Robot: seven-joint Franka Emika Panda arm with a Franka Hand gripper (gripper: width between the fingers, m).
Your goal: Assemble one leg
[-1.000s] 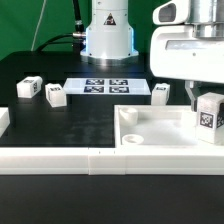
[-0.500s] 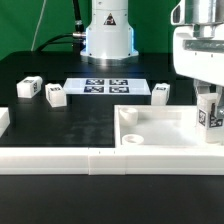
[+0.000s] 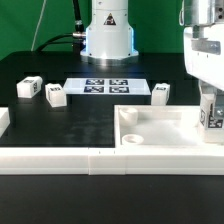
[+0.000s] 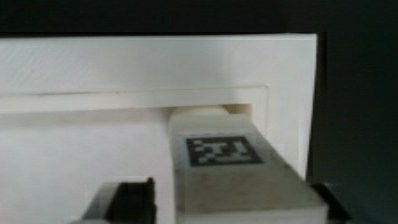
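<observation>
My gripper (image 3: 211,108) is open around a leg (image 3: 213,116), a small white block with a black-and-white tag, at the exterior view's right edge, over the right end of the large white tray (image 3: 150,125). In the wrist view the leg (image 4: 224,158) runs out from between my dark fingers (image 4: 128,200), and its far end points at the tray's inner corner (image 4: 143,70). The wrist view also shows my gripper (image 4: 228,210) open, with a gap between the left finger and the leg. Three more legs stand on the black table: two (image 3: 28,88) (image 3: 55,96) on the left, one (image 3: 161,92) behind the tray.
The marker board (image 3: 105,86) lies flat in front of the robot base (image 3: 107,35). A long white rail (image 3: 90,161) runs along the front, with a white end piece (image 3: 3,121) at the left.
My gripper has moved toward the exterior view's right, now partly out of frame. The other legs and the tray have not moved.
</observation>
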